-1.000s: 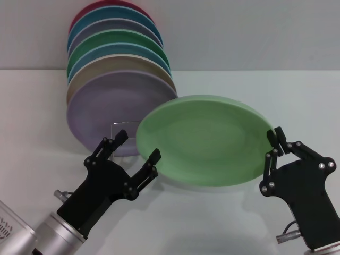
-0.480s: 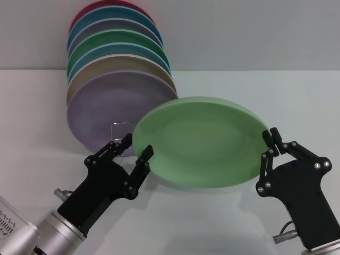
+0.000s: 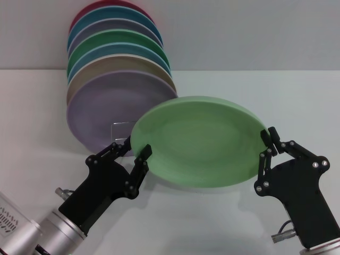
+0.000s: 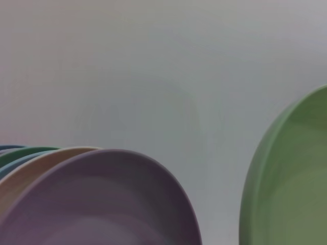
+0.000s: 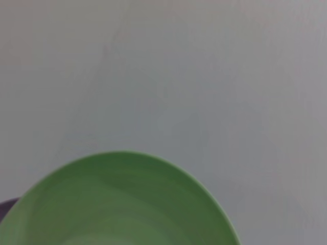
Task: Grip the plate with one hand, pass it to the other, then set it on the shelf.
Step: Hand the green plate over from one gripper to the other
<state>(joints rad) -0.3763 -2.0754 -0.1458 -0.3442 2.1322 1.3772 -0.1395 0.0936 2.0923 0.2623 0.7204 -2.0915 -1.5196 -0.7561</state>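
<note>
The light green plate [image 3: 199, 141] hangs tilted above the table, and my right gripper [image 3: 268, 139] is shut on its right rim. My left gripper [image 3: 136, 145] is open at the plate's left rim, one finger in front of the edge and the other behind it. The plate's edge [image 4: 265, 178] fills one side of the left wrist view, and its top arc [image 5: 122, 204] shows in the right wrist view. Only the front wire loop of the shelf [image 3: 120, 125] shows, low in front of the lilac plate [image 3: 109, 109], just beyond my left gripper.
A row of several upright coloured plates [image 3: 114, 50] stands at the back left, with the lilac one foremost; its rim [image 4: 102, 204] also shows in the left wrist view. White table [image 3: 265, 90] lies to the right and in front.
The plate has shifted a little to the left with my right gripper. My left gripper has barely moved, and its fingers now straddle the edge with a narrower gap.
</note>
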